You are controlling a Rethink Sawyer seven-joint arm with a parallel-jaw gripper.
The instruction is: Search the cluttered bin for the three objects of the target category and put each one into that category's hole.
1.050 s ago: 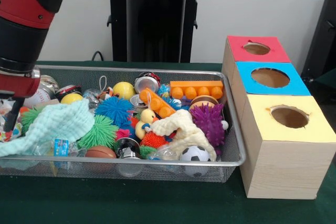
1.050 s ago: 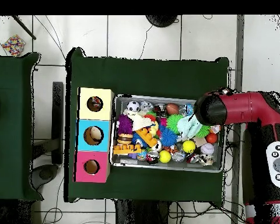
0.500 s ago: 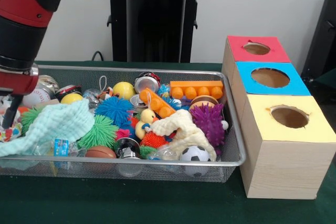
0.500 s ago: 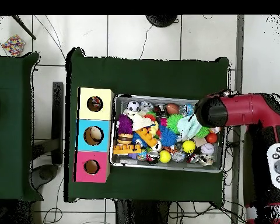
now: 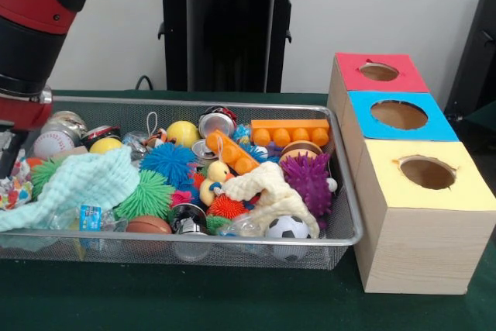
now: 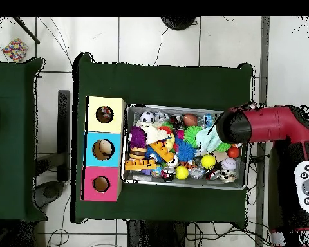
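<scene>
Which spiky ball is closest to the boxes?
The purple spiky ball, at the bin's box-side end; the blue, green and red ones lie farther away.

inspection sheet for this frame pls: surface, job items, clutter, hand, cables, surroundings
Surface: dark green table cloth, bare around the bin.
Job's things: wire bin full of toys; box with three holes, red, blue, yellow. In the overhead view something tan shows in the blue hole.
Clutter: soccer ball, purple spiky ball, orange block, rubber duck, pale green cloth, yellow ball.
Hand: at the bin's end farthest from the box; open or shut cannot be told.
Cables: several on the tiled floor.
Surroundings: second green table; black stand behind the bin.
</scene>
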